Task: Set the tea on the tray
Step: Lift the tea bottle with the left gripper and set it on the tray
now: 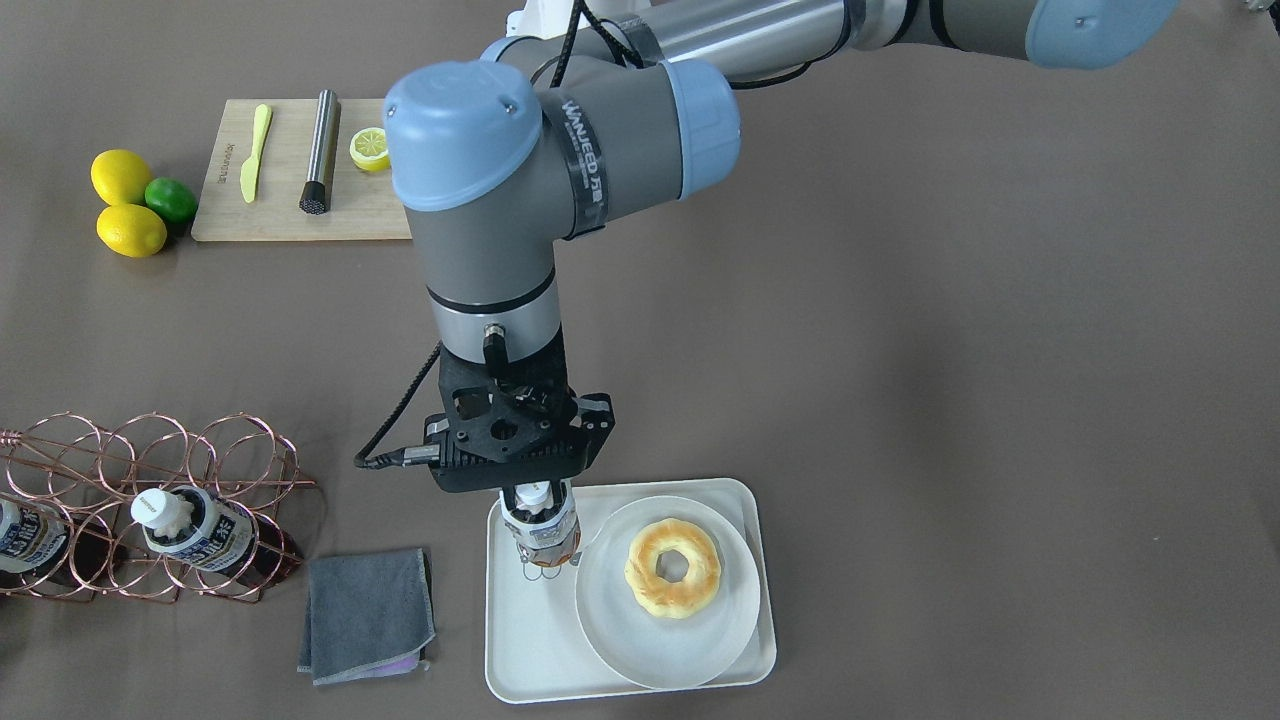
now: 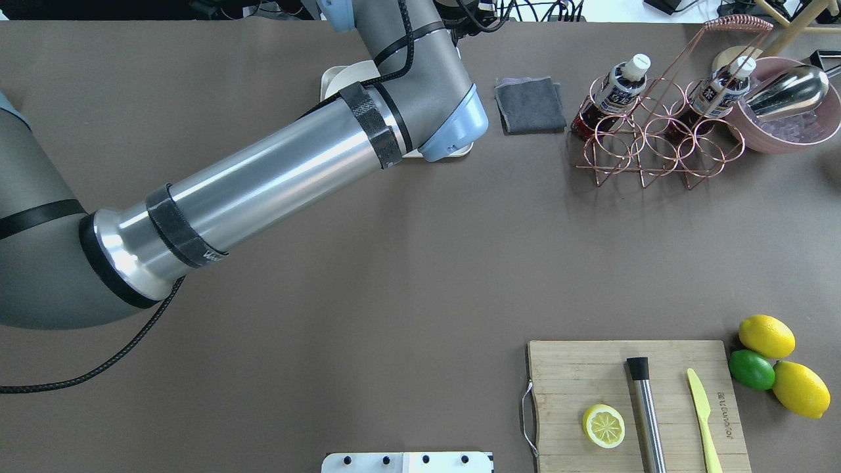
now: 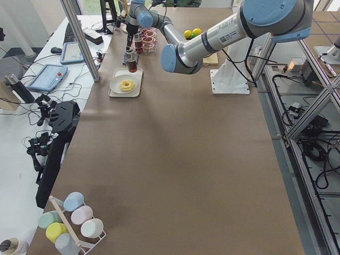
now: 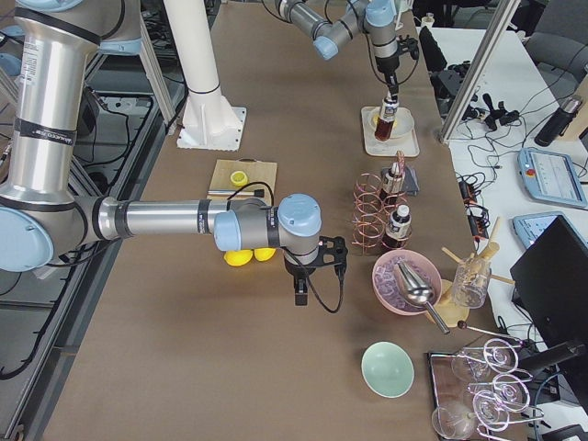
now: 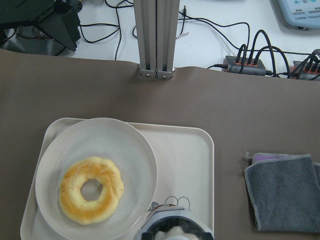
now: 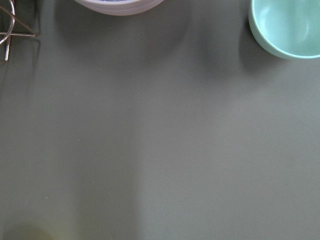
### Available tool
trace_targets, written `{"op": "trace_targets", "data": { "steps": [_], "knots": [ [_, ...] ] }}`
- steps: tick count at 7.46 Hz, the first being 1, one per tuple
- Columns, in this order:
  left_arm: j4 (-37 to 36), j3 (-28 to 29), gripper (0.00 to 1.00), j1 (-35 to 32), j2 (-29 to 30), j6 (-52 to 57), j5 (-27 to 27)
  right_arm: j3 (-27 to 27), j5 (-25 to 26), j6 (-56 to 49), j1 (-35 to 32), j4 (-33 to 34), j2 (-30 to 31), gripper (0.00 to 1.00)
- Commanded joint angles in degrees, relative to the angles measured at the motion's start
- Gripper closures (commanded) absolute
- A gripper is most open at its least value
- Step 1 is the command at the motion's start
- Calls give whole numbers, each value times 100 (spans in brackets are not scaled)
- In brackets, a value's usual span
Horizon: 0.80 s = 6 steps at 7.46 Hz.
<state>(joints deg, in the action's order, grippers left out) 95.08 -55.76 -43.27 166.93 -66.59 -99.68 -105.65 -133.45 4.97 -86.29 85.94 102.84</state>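
Observation:
My left gripper [image 1: 548,560] points down at a tilt and is shut on a tea bottle [image 1: 540,528], held upright over the left part of the cream-white tray [image 1: 530,640], beside the round plate. I cannot tell whether the bottle's base touches the tray. In the left wrist view the bottle's white cap [image 5: 172,231] sits at the bottom edge, above the tray [image 5: 187,160]. Two more tea bottles [image 2: 617,85] stand in the copper wire rack [image 2: 657,138]. My right gripper [image 4: 308,271] shows clearly only in the exterior right view, low over the table near the lemons; I cannot tell its state.
A white plate [image 1: 665,650] with a ring pastry [image 1: 672,567] fills the tray's right part. A grey cloth [image 1: 368,615] lies between tray and rack. A cutting board [image 2: 578,381] holds a lemon half, metal muddler and yellow knife. Lemons and lime [image 2: 765,358], pink ice bowl [image 2: 782,131].

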Motion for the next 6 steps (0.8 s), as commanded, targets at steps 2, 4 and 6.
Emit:
{"op": "trace_targets", "data": {
  "steps": [2,4,6],
  "knots": [
    [565,593,100,46,103,14,10,9,117,-5,7,37,17,0],
    [573,636,100,73,173,14,27,18,117,-5,7,37,34,0],
    [573,654,100,160,182,14,106,44,108,-5,7,37,26,0]
  ]
}}
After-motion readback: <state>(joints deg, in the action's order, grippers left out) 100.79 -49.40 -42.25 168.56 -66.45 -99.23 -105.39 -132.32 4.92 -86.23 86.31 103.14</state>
